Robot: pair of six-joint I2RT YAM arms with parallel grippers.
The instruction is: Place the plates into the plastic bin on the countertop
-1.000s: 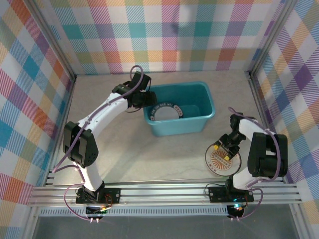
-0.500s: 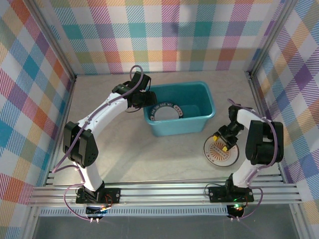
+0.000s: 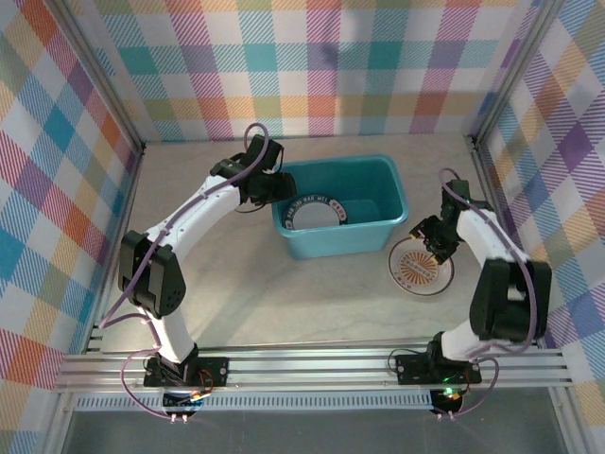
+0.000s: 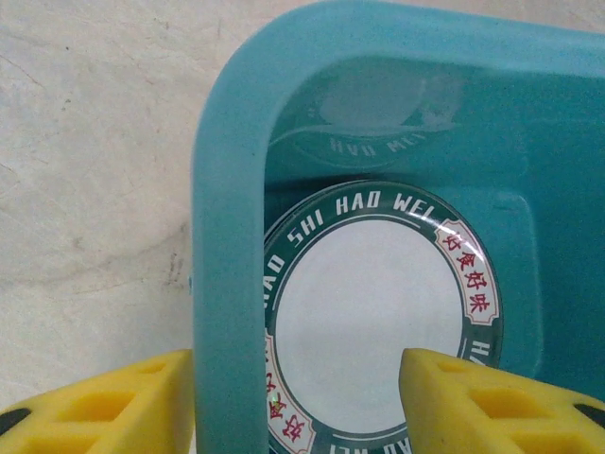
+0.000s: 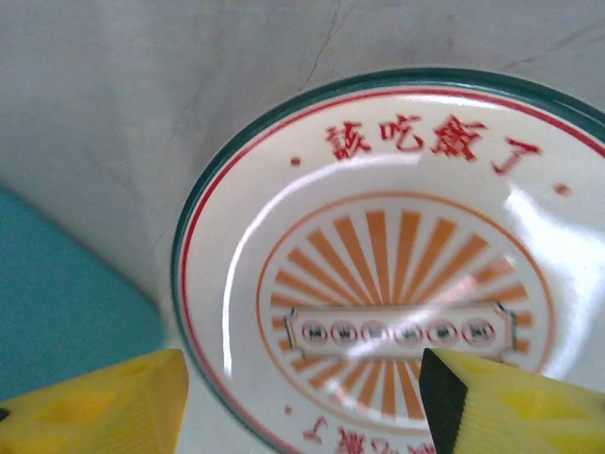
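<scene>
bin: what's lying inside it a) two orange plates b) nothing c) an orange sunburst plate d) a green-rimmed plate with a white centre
d, the left wrist view shows a green-rimmed plate with a white centre flat on the floor of the bin, while the orange plate is outside it, off its right end.

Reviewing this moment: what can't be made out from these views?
Left wrist view: the bottom edge and the left gripper cut off the near part of the green-rimmed plate in the plastic bin; anything beneath it is hidden.
Right wrist view: the sunburst plate runs off the bottom and right edges; fingertip contact by the right gripper is unclear.
Top view: plate lettering is too small.
</scene>
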